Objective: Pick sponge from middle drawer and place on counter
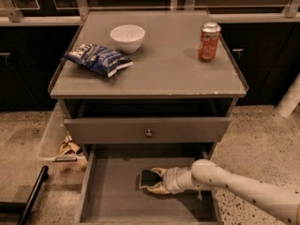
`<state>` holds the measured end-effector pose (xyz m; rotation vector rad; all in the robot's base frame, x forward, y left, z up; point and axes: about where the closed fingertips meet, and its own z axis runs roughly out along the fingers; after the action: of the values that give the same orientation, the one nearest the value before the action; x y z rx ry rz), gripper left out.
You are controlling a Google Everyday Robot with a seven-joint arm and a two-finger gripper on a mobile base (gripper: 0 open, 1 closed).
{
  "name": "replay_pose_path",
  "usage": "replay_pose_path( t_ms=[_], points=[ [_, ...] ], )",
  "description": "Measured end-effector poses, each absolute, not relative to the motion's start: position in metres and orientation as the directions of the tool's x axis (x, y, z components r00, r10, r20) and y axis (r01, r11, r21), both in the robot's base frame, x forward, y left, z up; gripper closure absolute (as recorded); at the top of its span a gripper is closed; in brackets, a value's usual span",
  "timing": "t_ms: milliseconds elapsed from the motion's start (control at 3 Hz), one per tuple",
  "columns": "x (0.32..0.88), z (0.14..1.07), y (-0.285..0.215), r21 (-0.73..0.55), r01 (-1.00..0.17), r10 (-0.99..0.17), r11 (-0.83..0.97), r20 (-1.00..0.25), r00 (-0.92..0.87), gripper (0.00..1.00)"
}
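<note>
The sponge (pixel 149 177), dark green on top, is just above the grey floor of the open middle drawer (pixel 117 196), below the cabinet. My gripper (pixel 155 181) reaches in from the right on its white arm, with its pale fingers (pixel 159 188) around the sponge's right side and touching it. The counter (pixel 168 64) is the grey top of the cabinet above.
On the counter stand a white bowl (pixel 127 37), a blue snack bag (pixel 97 58) and an orange soda can (pixel 208 41). A shut drawer front with a round knob (pixel 149 133) sits above the open drawer. Crumpled litter (pixel 69 147) and a black bar (pixel 33 194) lie at the left.
</note>
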<state>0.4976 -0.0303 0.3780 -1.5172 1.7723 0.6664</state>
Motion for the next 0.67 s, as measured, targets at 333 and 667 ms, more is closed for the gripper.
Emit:
replay_pose_path(
  t_ms=[333,667],
  points=[
    [0.491,0.395,-0.024,-0.034,-0.987,-0.584,0.157,-0.809,-0.065,1.0],
    [0.486,0.416,-0.027,-0.022,-0.988,-0.588,0.154,-0.805,-0.074,1.0]
  ],
)
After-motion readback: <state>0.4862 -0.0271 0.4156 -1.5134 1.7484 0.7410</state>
